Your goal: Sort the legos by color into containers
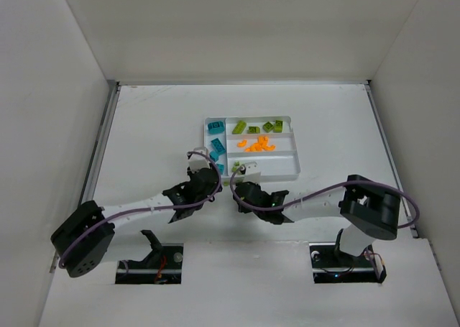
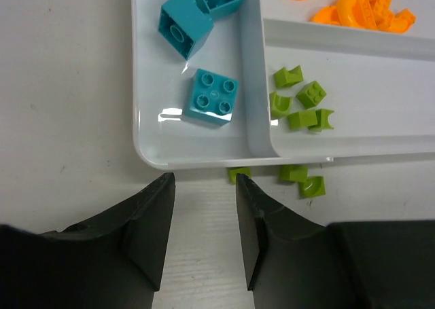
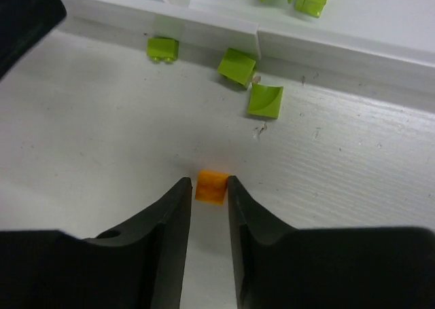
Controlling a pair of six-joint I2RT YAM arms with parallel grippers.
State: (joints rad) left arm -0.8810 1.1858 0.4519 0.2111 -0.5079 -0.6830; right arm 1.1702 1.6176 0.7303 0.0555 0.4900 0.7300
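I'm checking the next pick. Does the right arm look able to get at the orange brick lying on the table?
Probably yes: the orange brick sits between the right gripper's fingers, with bare table around it; the green bricks lie farther off by the tray wall.

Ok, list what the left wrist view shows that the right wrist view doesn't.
Only left wrist: three teal bricks in the narrow section and the orange pile in a long section. Only right wrist: one orange brick on the table between the right pincer tips; whether it is gripped, I cannot tell. Both: the near wall of the tray, three loose green pieces on the table just outside it, and sorted green pieces inside.
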